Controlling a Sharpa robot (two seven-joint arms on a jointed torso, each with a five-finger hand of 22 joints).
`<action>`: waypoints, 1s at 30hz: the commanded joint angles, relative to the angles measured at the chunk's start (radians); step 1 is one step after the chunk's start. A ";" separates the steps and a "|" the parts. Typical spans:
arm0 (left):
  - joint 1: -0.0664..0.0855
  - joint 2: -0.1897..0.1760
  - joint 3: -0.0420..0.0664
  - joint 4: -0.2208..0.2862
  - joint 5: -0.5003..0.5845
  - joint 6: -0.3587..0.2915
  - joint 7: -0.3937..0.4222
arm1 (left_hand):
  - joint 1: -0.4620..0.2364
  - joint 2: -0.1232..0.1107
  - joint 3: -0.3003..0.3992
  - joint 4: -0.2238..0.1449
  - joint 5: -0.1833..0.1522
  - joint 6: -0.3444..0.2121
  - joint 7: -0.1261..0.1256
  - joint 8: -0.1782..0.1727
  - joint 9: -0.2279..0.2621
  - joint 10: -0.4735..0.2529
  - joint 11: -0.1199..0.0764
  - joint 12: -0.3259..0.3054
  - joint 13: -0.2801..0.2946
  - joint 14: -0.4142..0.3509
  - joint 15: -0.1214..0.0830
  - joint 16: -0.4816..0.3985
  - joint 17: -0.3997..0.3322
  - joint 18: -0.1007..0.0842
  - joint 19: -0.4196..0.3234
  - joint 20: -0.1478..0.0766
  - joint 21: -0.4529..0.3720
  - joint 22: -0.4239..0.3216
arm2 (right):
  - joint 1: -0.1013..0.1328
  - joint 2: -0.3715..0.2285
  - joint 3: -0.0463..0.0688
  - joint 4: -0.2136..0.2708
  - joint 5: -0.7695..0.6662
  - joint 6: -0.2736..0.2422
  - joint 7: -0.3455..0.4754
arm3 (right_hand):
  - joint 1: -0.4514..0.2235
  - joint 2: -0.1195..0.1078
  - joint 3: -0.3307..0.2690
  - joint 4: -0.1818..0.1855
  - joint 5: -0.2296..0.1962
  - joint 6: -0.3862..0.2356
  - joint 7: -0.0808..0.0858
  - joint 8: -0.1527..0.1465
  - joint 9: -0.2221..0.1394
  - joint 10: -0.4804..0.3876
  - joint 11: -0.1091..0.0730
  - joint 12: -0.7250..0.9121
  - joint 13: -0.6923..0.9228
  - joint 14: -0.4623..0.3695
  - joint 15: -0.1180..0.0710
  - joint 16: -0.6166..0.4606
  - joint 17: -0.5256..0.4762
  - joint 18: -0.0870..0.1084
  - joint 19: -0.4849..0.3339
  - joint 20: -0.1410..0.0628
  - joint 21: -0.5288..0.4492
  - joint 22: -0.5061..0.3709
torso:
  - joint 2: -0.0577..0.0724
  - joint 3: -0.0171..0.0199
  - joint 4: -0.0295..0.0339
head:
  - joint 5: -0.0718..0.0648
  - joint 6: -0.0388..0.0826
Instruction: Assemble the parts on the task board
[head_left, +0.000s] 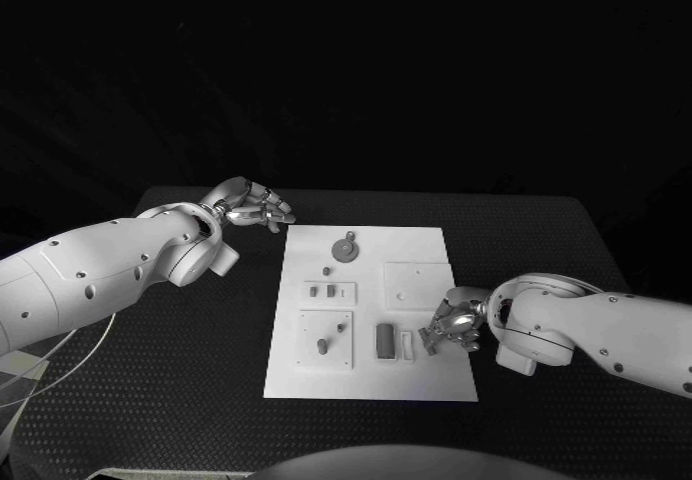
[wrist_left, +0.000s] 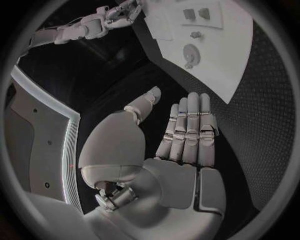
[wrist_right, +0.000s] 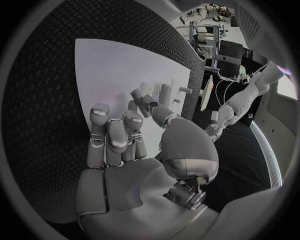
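Observation:
The white task board (head_left: 433, 350) lies in the middle of the black table. On it are a round grey disc (head_left: 345, 247), two small upright pieces (head_left: 320, 291), a peg (head_left: 322, 347), a dark grey block (head_left: 385, 340) and a pale slim piece (head_left: 408, 345). My right hand (head_left: 456, 324) hovers over the board's right edge beside the pale piece, with its fingers half curled (wrist_right: 119, 135) and a small grey piece in them. My left hand (head_left: 254, 208) sits off the board's far left corner, its palm flat and fingers straight (wrist_left: 187, 130), holding nothing.
Black table surface (head_left: 173, 370) surrounds the board on all sides. A raised square panel (head_left: 418, 283) takes up the board's right middle. White cables (head_left: 58, 350) hang at the table's left edge.

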 joint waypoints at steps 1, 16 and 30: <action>0.001 0.000 0.001 0.003 -0.004 0.011 0.004 | -0.011 -0.001 0.001 0.006 -0.005 0.002 0.000 0.002 -0.001 -0.006 -0.002 0.006 0.001 0.008 0.001 -0.007 0.001 -0.012 0.001 0.000 0.000 -0.001 | 0.000 0.006 0.000 0.000 0.093 -0.016 0.002 | 0.011 0.019 -0.005 0.003 0.002 0.006 0.001 0.004 0.003 0.004 0.000 0.004 -0.001 0.002 -0.004 0.005 0.001 0.032 -0.001 -0.001 0.005 0.015 | 0.000 -0.0006 0.0003 | 0.000 -0.001; 0.001 0.000 0.001 0.004 -0.005 0.014 0.001 | -0.011 -0.001 0.001 0.006 -0.005 0.002 0.000 0.002 -0.001 -0.007 -0.002 0.006 0.002 0.008 0.001 -0.008 0.002 -0.012 0.001 0.001 0.000 -0.001 | 0.000 0.057 -0.006 -0.040 0.127 -0.015 -0.015 | 0.005 0.017 -0.009 0.004 0.002 0.007 0.001 0.004 0.002 0.003 0.000 0.003 -0.001 0.001 -0.005 0.005 -0.002 0.032 -0.002 0.000 0.005 0.014 | 0.000 -0.0006 0.0015 | -0.003 -0.005; 0.001 0.000 0.001 0.005 -0.005 0.016 0.001 | -0.011 -0.002 0.000 0.006 -0.005 0.001 0.000 0.002 -0.001 -0.007 -0.002 0.006 0.002 0.008 0.001 -0.009 0.003 -0.012 0.000 0.001 0.000 -0.001 | -0.001 0.060 -0.017 -0.051 0.117 0.014 -0.024 | 0.001 0.017 -0.011 0.004 0.002 0.006 0.001 0.003 0.001 0.002 0.000 0.002 -0.002 -0.002 -0.005 0.003 -0.007 0.032 -0.003 0.001 0.004 0.014 | 0.000 0.0004 0.0001 | 0.000 -0.005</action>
